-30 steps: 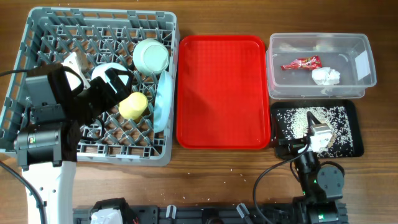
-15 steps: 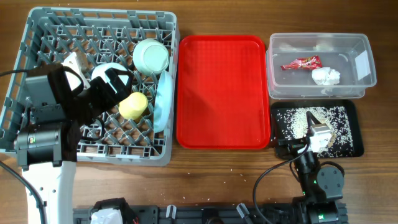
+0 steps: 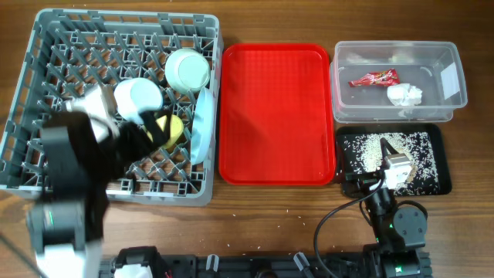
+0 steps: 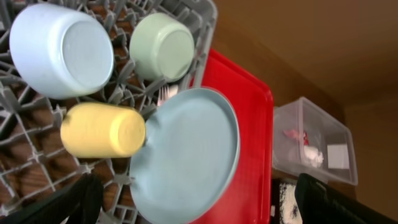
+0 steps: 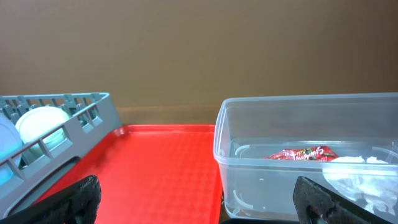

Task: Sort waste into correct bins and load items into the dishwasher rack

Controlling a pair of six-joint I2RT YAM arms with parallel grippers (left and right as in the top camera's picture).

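Note:
The grey dishwasher rack (image 3: pixel 46 46) holds a pale green bowl (image 3: pixel 187 69) (image 4: pixel 163 46), a pale blue bowl (image 3: pixel 139 96) (image 4: pixel 62 50), a yellow cup (image 3: pixel 167 131) (image 4: pixel 102 129) lying on its side and a light blue plate (image 3: pixel 202 127) (image 4: pixel 186 155) on edge. White fork tines (image 4: pixel 163 94) show between the bowl and the plate. My left gripper (image 3: pixel 148 133) (image 4: pixel 199 205) hangs open above the rack's front part, holding nothing. The clear tub (image 3: pixel 397 81) (image 5: pixel 298 124) contains the red wrapper (image 3: pixel 374 78) (image 5: pixel 301 153) and the napkin (image 3: pixel 404 94) (image 5: pixel 364 180). Rice (image 3: pixel 370 147) lies in the black tray (image 3: pixel 440 181). My right gripper (image 3: pixel 388 158) (image 5: pixel 202 202) is open and empty over that tray.
The red serving tray (image 3: pixel 276 116) (image 5: pixel 155 162) lies bare between the rack and the bins. Black arm bases and cables (image 3: pixel 340 212) run along the table's front edge.
My left arm has pulled back toward the front of the table and shows blurred, uncovering the pale blue bowl. The right arm has not moved.

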